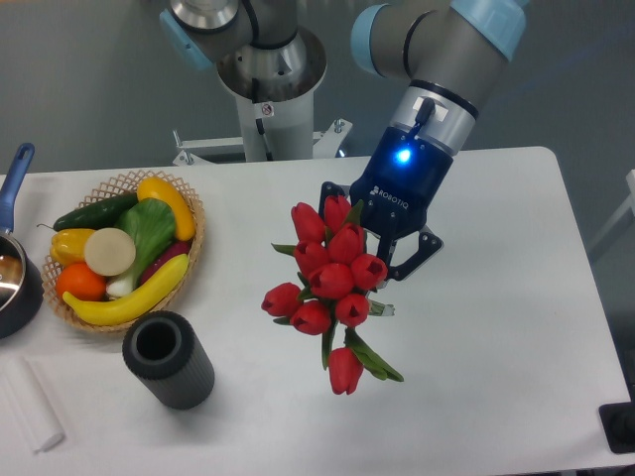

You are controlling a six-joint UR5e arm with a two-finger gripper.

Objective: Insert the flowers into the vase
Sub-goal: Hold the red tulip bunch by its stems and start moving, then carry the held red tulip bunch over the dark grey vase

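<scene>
The flowers (327,283), a bunch of red tulip buds with green leaves, hang over the middle of the white table, lifted off it. My gripper (380,256) is shut on the flowers from the right, its fingers partly hidden behind the buds. The vase (168,359), a dark ribbed cylinder with an open round mouth, stands upright near the table's front left, well to the left of and below the bunch. Its mouth holds nothing.
A wicker basket (190,260) of fruit and vegetables sits left of the flowers, just behind the vase. A blue-handled pot (14,268) is at the left edge. A white block (28,405) lies at the front left corner.
</scene>
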